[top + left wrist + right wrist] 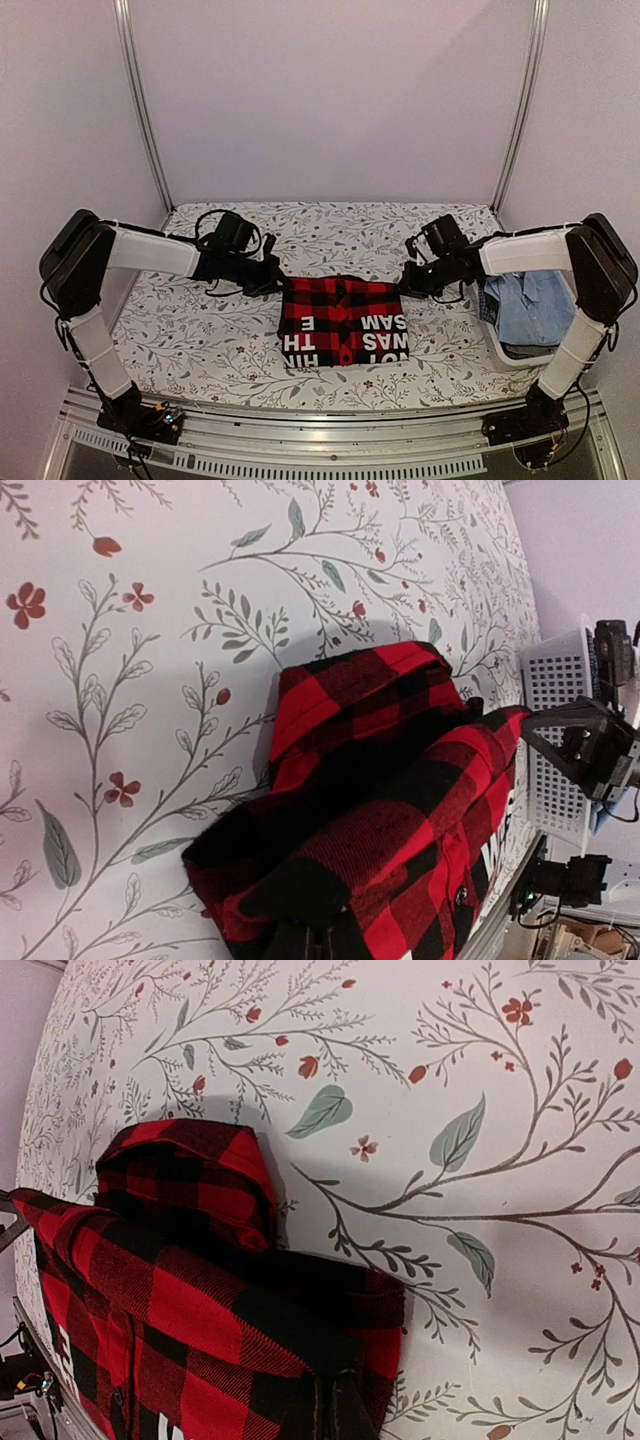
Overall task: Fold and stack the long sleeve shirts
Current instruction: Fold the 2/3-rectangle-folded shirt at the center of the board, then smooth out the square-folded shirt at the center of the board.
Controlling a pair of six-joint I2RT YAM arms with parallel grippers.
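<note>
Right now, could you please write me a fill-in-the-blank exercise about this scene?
The red-and-black checked cloth shirt lies folded on the ____-patterned tablecloth. Its large block letters are ____. The white mesh basket on the right holds a ____ denim garment.
Missing words: floral; white; blue.

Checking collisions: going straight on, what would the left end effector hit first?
Likely the checked shirt; the left end effector sits at its edge, cloth directly ahead.
</note>
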